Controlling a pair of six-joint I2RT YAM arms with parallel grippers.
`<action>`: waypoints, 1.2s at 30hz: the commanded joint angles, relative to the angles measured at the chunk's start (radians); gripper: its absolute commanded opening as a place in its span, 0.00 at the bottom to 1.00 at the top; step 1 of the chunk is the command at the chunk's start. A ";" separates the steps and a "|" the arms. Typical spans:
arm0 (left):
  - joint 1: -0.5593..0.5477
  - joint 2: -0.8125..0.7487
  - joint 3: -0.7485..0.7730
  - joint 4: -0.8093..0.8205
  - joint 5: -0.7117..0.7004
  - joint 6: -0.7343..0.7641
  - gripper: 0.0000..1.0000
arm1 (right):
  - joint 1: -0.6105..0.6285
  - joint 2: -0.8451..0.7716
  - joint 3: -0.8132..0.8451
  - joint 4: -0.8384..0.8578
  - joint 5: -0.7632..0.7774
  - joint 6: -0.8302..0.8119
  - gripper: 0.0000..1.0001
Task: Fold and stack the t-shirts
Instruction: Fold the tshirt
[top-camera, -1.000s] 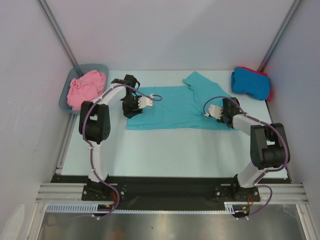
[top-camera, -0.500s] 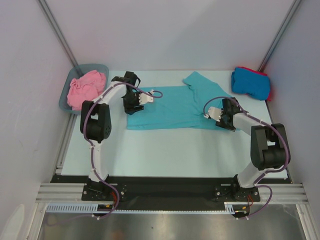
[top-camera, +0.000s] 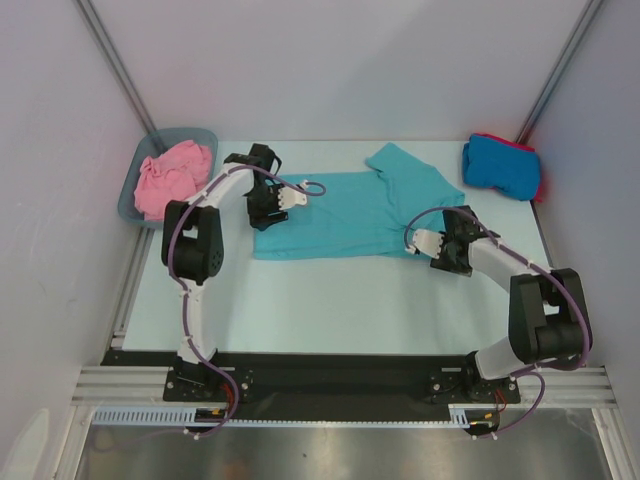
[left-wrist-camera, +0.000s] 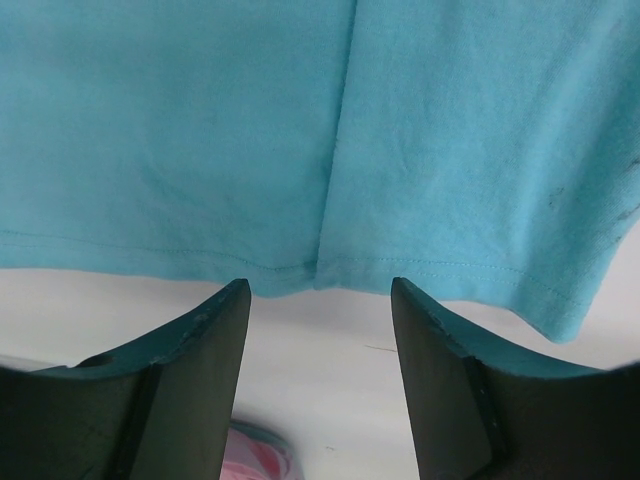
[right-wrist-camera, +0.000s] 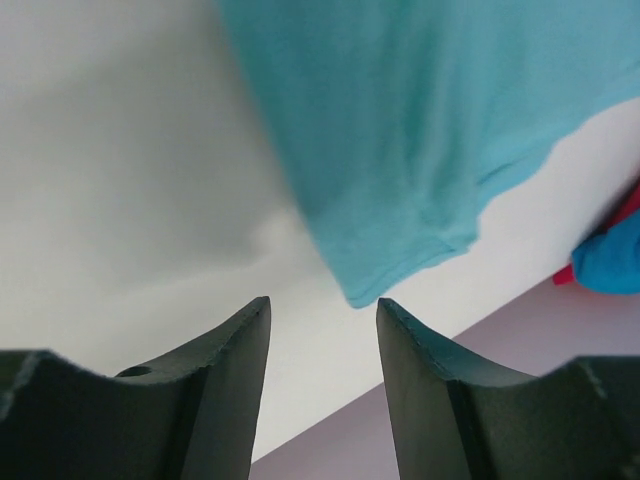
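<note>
The soft, light teal t-shirt (top-camera: 350, 215) lay flat on the table (top-camera: 300, 290), probably best pinched at hem and corner, where the left gripper (left-wrist-camera: 320, 290) and right gripper (right-wrist-camera: 323, 305) hovered half-open, empty

A teal t-shirt (top-camera: 345, 215) lies spread on the pale table (top-camera: 330, 295). Far right, a blue t-shirt (top-camera: 500, 165) sits on a red one (top-camera: 541, 180); far left, a grey-blue tub (top-camera: 195, 132).
</note>
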 joint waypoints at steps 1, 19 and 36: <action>-0.007 0.007 0.044 -0.004 0.030 0.000 0.64 | 0.004 -0.030 -0.055 -0.007 -0.005 -0.022 0.52; -0.013 0.020 0.063 -0.010 0.039 0.012 0.61 | 0.004 0.114 -0.077 0.180 0.042 0.011 0.44; -0.016 0.073 0.061 -0.056 0.026 0.040 0.59 | 0.014 0.137 -0.064 0.189 0.044 0.018 0.29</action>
